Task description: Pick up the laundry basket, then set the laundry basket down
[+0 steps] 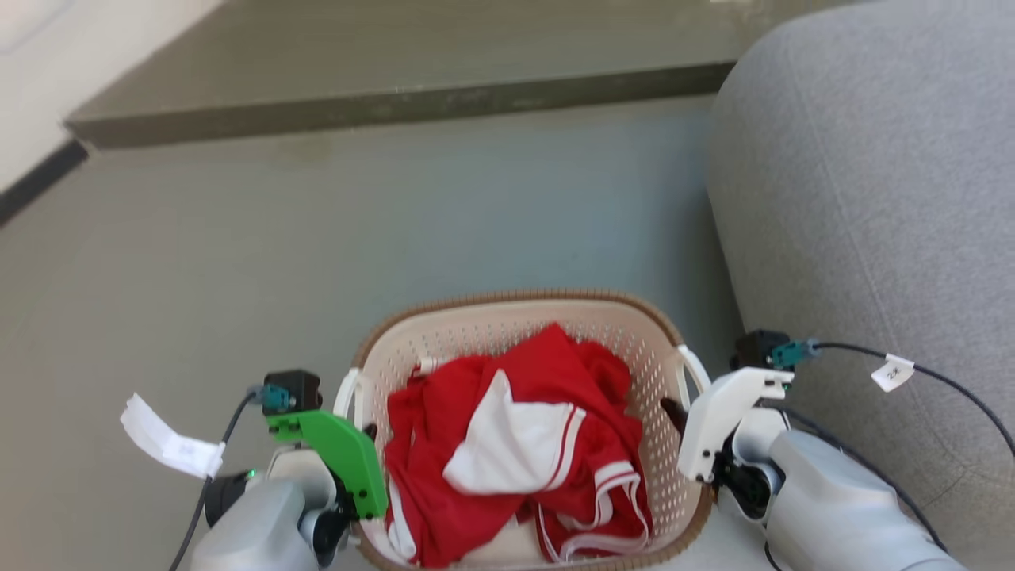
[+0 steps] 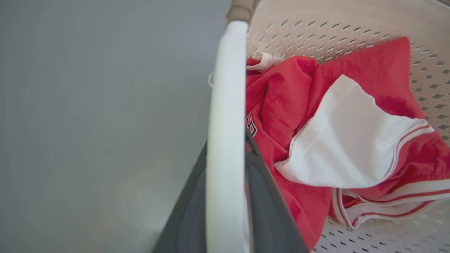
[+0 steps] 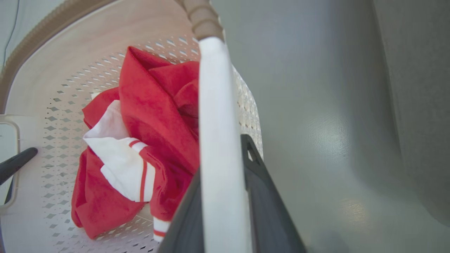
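Observation:
The laundry basket (image 1: 484, 329), cream with a brown rim, sits low in the head view between my two arms and holds red and white clothes (image 1: 515, 444). My left gripper (image 1: 366, 434), under a green cover, is shut on the basket's white left handle (image 2: 226, 105), which runs between its dark fingers (image 2: 270, 211). On the other side my right gripper (image 1: 672, 412) is shut on the white right handle (image 3: 216, 123), with a dark finger (image 3: 262, 196) on either side of it. Whether the basket touches the floor I cannot tell.
A large grey upholstered seat (image 1: 872, 198) stands close on the right of the basket. Grey floor (image 1: 317, 238) stretches ahead to a raised step (image 1: 396, 103). At the far left runs a pale wall with a dark baseboard (image 1: 40, 178).

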Tool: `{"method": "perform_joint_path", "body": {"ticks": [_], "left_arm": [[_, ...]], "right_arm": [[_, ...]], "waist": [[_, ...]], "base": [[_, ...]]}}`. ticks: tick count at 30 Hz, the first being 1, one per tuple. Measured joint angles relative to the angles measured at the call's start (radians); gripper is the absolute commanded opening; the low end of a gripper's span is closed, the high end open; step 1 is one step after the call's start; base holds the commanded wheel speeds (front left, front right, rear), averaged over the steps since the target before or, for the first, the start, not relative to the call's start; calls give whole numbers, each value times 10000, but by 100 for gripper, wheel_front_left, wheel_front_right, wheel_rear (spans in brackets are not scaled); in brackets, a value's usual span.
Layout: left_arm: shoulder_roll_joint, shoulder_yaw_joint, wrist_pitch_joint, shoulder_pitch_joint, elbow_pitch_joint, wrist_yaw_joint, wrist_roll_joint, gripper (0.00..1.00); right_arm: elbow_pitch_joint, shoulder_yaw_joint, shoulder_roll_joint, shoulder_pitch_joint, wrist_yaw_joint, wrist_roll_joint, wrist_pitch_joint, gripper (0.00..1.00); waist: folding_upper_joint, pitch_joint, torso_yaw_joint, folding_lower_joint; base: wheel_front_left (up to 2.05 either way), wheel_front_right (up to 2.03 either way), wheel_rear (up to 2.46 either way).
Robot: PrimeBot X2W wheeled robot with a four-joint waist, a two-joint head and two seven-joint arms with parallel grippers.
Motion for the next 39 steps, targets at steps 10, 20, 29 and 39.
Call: {"method": "perform_joint_path", "body": {"ticks": [10,20,29,39], "left_arm": [[0,-107,349,252,82,0,-328,0],[2,-314,583,282,146,4,-453,0],[2,-399,596,291,144,13,-637,0],[10,-593,594,291,138,96,-796,0]], "right_arm": [[-4,217,6,243,-86,259,426,0],[2,382,-29,310,-88,508,719,0],[63,445,-27,345,-88,594,719,0],[88,568,-38,343,-88,679,719,0]], "waist": [[0,-1067,-9,0],[0,-1348,-41,0],[0,-1339,-92,0],[0,-1286,-135,0]], "base": [[0,0,0],[0,0,0],[0,0,0],[0,0,0]]}}
